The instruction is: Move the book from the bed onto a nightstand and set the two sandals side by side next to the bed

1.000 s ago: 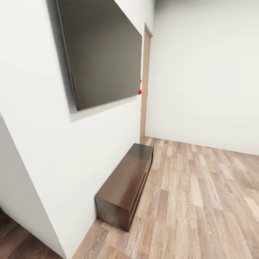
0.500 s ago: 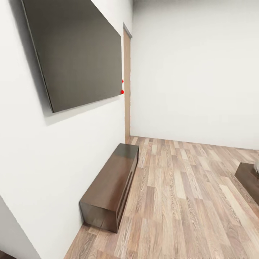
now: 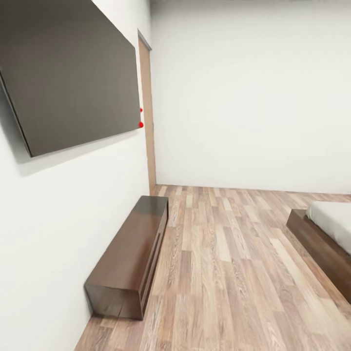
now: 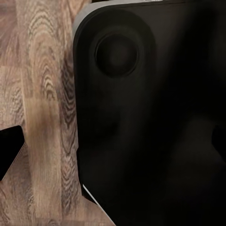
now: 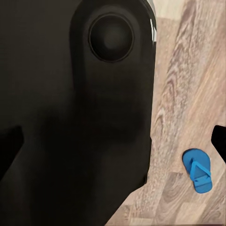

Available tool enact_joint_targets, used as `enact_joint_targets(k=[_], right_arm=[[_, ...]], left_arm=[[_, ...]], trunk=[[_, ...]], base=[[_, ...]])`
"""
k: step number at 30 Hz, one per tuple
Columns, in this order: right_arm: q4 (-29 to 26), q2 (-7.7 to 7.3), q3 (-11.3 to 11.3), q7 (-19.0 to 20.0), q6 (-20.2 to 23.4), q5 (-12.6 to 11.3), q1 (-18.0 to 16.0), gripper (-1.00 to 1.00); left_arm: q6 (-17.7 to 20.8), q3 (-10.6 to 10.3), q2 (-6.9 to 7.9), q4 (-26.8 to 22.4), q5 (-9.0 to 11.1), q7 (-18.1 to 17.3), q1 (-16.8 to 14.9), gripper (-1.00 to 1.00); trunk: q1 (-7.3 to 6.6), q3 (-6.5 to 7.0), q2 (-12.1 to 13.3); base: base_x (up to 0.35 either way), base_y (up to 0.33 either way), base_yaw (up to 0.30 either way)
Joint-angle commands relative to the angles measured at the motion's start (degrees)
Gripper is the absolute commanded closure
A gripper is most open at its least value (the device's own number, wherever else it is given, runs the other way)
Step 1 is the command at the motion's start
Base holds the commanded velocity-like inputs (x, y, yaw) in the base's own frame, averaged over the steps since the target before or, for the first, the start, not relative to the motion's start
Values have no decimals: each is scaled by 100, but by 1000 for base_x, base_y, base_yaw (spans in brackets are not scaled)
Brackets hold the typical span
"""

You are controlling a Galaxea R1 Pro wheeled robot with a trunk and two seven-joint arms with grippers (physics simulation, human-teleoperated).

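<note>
Taking the long, low, dark-brown wooden cabinet [image 3: 130, 261] with its open front as the landmark, the nearest thing in the head view is the wood-plank floor [image 3: 229, 273], which runs from beside the cabinet's front out across the white-walled room. The cabinet stands on that floor with its back against the white side wall [image 3: 63, 234], its glossy top catching a pale reflection at the far end. Above the cabinet, on the same wall, hangs a large flat dark-grey rectangular panel [image 3: 68, 73], and two small red dots [image 3: 141, 124] sit just off its far lower corner. Across the floor from the cabinet, well apart from it, the corner of the low bed [image 3: 324, 234] shows: a dark brown wooden platform frame with a plain pale-grey mattress lying on it. Beyond the cabinet's far end, a tall light-wood door frame [image 3: 147, 117] stands in the side wall, and past it the plain white far wall [image 3: 253, 92] closes the room. In the right wrist view, one bright blue flat sandal [image 5: 197, 170] with a rounded toe lies on the plank floor, beside a large rounded black part of the robot [image 5: 75, 108]; dark finger tips show at the picture's edges, but I cannot tell how either gripper stands, whether released or clenched.
</note>
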Motion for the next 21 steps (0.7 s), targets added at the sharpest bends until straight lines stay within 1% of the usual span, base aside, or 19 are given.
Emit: enact_joint_targets(k=[1,21], right_arm=[[-1,0,1,1,-2,-4,-1,-100],[-1,-1,-12,1,-3,-4,-1,-100]], left_arm=[[-20,0,1,5,2,-2,-2,-100],[-20,-14,1,3,-6,2,-2,-100]], trunk=[[0,-4,-2],[0,-4,-2]], base=[[0,0,-299],[0,0,-299]])
